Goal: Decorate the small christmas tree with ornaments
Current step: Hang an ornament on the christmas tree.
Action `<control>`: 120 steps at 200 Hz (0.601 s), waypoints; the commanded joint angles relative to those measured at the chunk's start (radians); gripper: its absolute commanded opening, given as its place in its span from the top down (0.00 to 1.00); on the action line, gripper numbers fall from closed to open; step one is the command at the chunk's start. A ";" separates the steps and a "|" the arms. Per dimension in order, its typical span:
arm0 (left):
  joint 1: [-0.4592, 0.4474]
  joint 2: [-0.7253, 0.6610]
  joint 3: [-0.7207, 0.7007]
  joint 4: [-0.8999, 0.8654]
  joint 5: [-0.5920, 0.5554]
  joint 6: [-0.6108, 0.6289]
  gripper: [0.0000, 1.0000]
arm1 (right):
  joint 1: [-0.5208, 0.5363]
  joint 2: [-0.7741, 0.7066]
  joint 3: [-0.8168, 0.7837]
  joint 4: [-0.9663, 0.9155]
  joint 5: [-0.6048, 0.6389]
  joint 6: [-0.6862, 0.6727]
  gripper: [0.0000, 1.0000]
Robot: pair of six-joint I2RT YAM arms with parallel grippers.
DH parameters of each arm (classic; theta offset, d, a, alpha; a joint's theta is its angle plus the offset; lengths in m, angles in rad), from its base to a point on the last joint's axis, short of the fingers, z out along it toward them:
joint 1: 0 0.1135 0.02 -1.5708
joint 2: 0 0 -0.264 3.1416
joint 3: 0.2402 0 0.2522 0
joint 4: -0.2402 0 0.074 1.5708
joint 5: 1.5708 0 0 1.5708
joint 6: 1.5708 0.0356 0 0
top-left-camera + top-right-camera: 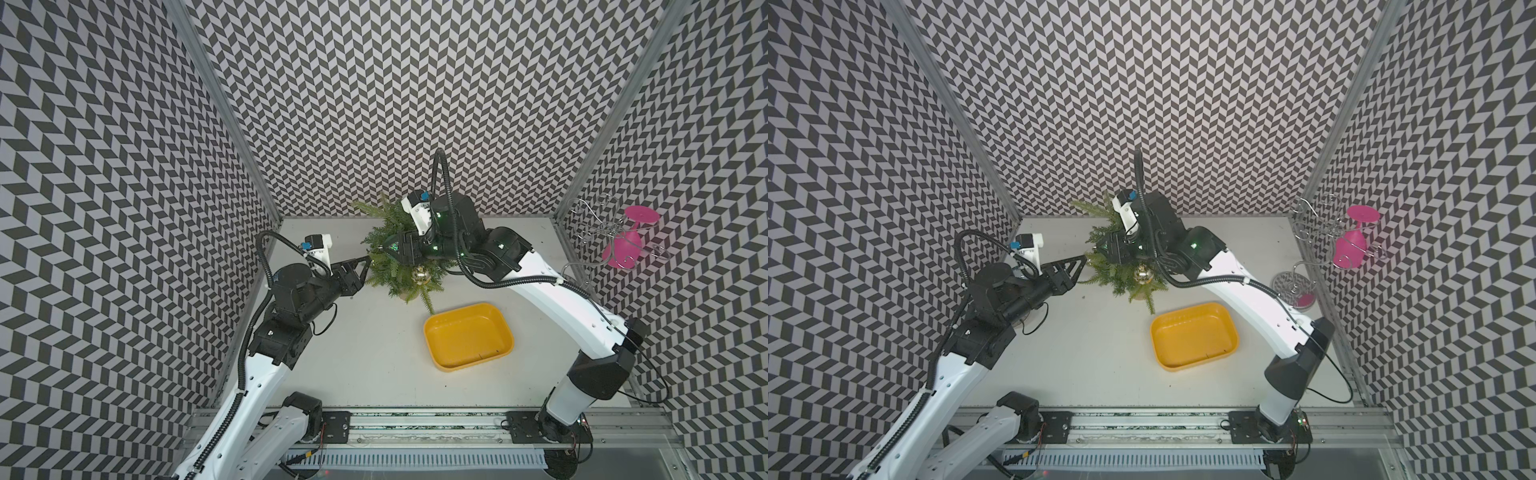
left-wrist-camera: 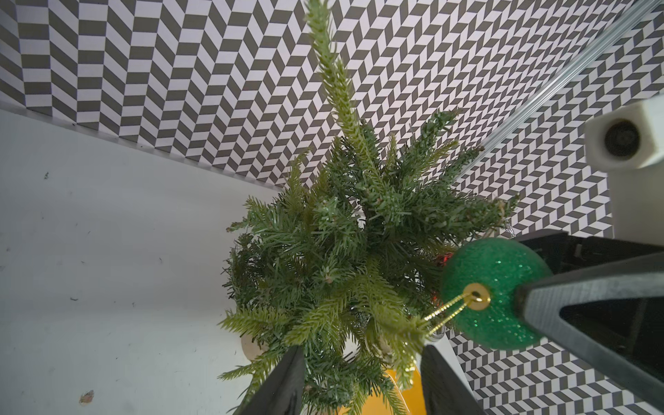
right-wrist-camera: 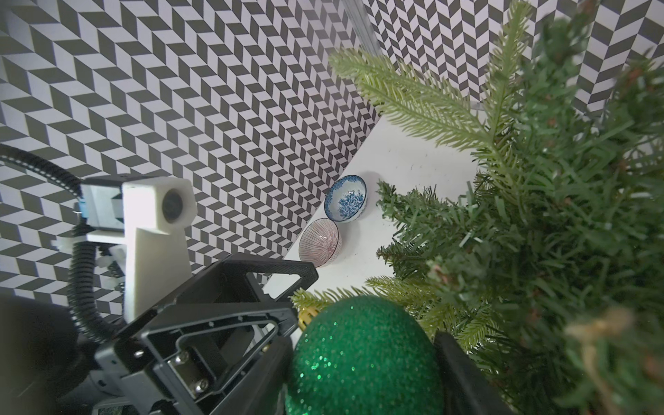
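Observation:
The small christmas tree (image 1: 388, 230) (image 1: 1121, 278) stands at the back middle of the table, with a gold ornament (image 1: 419, 275) (image 1: 1142, 275) hanging on its near side. My right gripper (image 3: 363, 359) (image 1: 388, 248) is shut on a glittery green ornament (image 3: 363, 355) (image 2: 492, 291) beside the upper branches. Its gold string loop (image 2: 445, 310) reaches onto a pale branch tip. My left gripper (image 2: 363, 377) (image 1: 368, 259) is open at the tree's left side, with foliage between its fingers. A glint of red (image 2: 445, 258) shows deep among the branches.
An empty yellow tray (image 1: 469, 340) lies in front of the tree. A pink goblet (image 1: 623, 245) hangs on a wire rack (image 1: 1292, 286) at the right wall. Two patterned bowls, blue (image 3: 345, 198) and pink-striped (image 3: 319, 242), sit by the left wall.

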 commanded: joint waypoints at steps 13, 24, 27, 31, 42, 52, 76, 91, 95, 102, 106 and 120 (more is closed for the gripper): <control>0.007 0.002 0.035 0.030 0.000 0.013 0.49 | -0.006 -0.037 -0.056 0.045 0.006 0.009 0.42; 0.007 0.003 0.037 0.029 -0.001 0.013 0.50 | -0.005 -0.044 -0.070 0.048 0.008 0.013 0.42; 0.007 0.003 0.037 0.029 -0.001 0.013 0.50 | -0.005 -0.046 -0.074 0.049 0.009 0.014 0.42; 0.007 0.003 0.037 0.030 -0.002 0.013 0.50 | -0.005 -0.049 -0.078 0.050 0.010 0.015 0.42; 0.007 0.004 0.038 0.030 -0.002 0.014 0.51 | -0.005 -0.056 -0.088 0.049 0.012 0.016 0.42; 0.007 0.003 0.038 0.028 -0.003 0.014 0.52 | -0.005 -0.064 -0.101 0.053 0.012 0.020 0.42; 0.007 0.005 0.037 0.027 -0.004 0.016 0.56 | -0.006 -0.086 -0.131 0.064 0.010 0.025 0.42; 0.007 0.007 0.037 0.029 -0.003 0.018 0.59 | -0.005 -0.095 -0.144 0.069 0.009 0.028 0.42; 0.007 0.006 0.037 0.029 -0.003 0.016 0.60 | -0.006 -0.097 -0.146 0.069 0.008 0.030 0.42; 0.007 0.007 0.037 0.030 -0.002 0.016 0.61 | -0.004 -0.100 -0.150 0.071 0.005 0.029 0.42; 0.008 0.007 0.037 0.030 -0.002 0.016 0.61 | -0.006 -0.101 -0.151 0.071 0.003 0.030 0.42; 0.008 0.008 0.038 0.032 0.000 0.016 0.63 | -0.004 -0.105 -0.155 0.071 -0.005 0.032 0.42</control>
